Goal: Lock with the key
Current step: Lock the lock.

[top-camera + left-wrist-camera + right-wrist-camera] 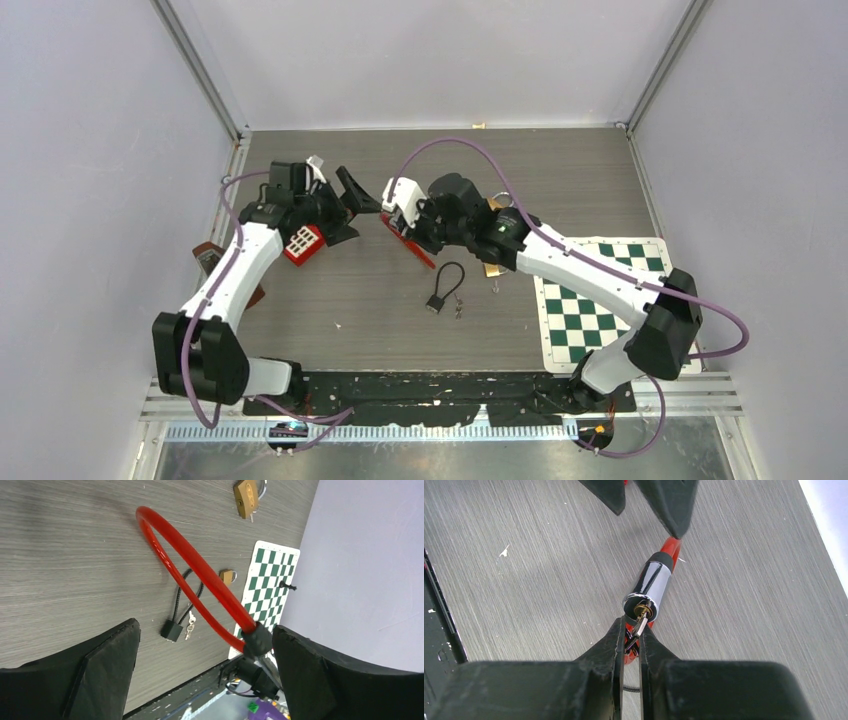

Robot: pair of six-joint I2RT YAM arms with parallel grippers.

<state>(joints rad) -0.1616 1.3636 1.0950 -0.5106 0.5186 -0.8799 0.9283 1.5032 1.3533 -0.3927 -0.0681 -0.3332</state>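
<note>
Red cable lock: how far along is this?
Done: the key sits in the lock cylinder. In hand: the right end effector pinches the key; the left end effector is open around the red cable. Left: perhaps the turn, which I cannot judge, then pulling the key out.

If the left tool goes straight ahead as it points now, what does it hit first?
Probably the red plastic-coated cable loop: it lies between the open jaws of the left tool, its black end collar near one jaw. Depth is unclear.
</note>
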